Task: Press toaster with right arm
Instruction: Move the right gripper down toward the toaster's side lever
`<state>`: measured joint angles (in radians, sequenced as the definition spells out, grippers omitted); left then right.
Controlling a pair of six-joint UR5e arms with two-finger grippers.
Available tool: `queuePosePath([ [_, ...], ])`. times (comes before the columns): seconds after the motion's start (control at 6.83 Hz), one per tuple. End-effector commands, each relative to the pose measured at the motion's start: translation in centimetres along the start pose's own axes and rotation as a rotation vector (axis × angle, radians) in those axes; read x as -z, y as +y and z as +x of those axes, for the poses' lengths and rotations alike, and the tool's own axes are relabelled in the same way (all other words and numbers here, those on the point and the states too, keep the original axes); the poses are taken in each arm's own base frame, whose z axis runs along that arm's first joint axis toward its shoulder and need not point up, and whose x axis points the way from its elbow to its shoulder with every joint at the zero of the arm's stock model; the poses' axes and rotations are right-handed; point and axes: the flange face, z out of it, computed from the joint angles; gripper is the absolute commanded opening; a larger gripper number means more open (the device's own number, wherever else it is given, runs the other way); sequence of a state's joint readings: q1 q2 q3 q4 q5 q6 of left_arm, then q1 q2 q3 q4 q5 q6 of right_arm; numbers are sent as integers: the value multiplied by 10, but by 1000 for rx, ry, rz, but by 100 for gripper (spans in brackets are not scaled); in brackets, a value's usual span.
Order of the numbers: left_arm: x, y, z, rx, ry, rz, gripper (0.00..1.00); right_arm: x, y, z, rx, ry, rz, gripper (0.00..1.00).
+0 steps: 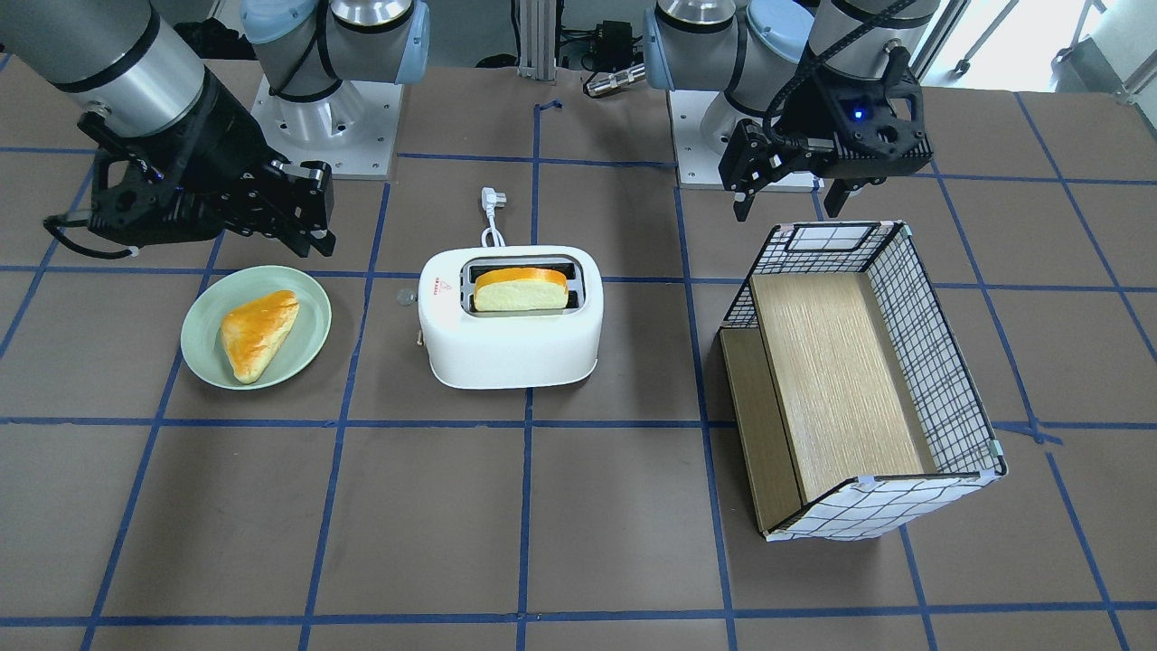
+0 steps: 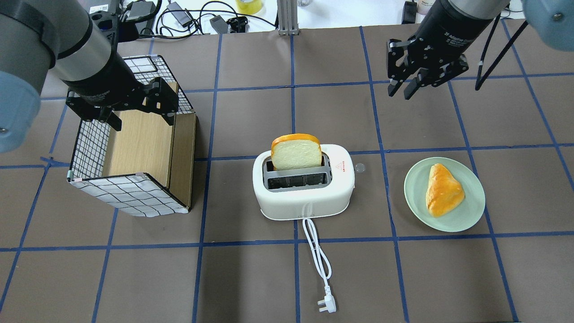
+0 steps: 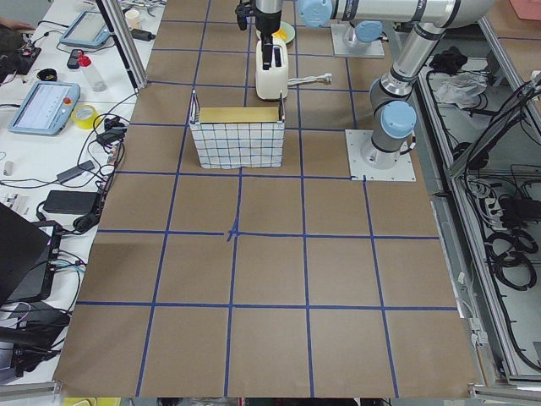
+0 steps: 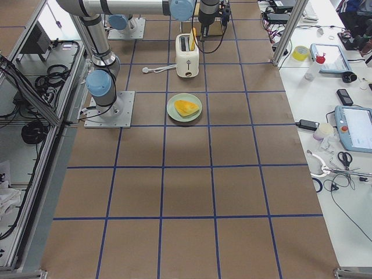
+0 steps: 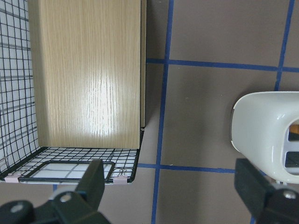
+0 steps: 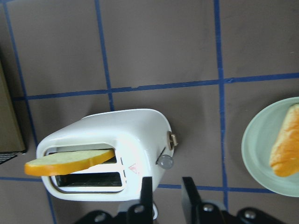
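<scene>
The white toaster (image 2: 305,197) stands mid-table with a slice of bread (image 2: 296,152) upright in its far slot. Its lever end with a small beige lever (image 6: 173,139) and a grey knob (image 6: 164,161) faces the green plate. My right gripper (image 2: 401,93) hangs in the air beyond the plate and to the right of the toaster, apart from both. Its fingers (image 6: 147,191) are drawn almost together, holding nothing, and the wrist view looks down on the toaster (image 6: 135,135). My left gripper (image 2: 142,122) hovers wide open over the grid-patterned box.
A green plate (image 2: 412,193) with a golden pastry (image 2: 443,190) lies right of the toaster. The grid-patterned box (image 2: 130,197) with a wooden insert stands at the left. The toaster's white cord (image 2: 318,255) and plug trail toward the near edge.
</scene>
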<state>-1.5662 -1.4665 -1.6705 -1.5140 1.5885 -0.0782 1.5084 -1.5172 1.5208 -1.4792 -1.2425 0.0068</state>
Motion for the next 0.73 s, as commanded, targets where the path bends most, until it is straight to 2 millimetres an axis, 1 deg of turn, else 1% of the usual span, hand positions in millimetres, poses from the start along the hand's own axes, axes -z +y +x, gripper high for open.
queuePosePath([
  [0.0,0,0,0,0,1,0,100,-43,-1,34,27,-220,-77,0],
  [0.15,0,0,0,0,-1,0,100,-64,1,50,36,-270,-106,0],
  [0.29,0,0,0,0,-1,0,100,-89,5,66,46,-358,-127,0],
  [0.44,0,0,0,0,-1,0,100,-114,11,86,44,-436,-134,0],
  [0.59,0,0,0,0,-1,0,100,-140,21,97,63,-487,-144,0],
])
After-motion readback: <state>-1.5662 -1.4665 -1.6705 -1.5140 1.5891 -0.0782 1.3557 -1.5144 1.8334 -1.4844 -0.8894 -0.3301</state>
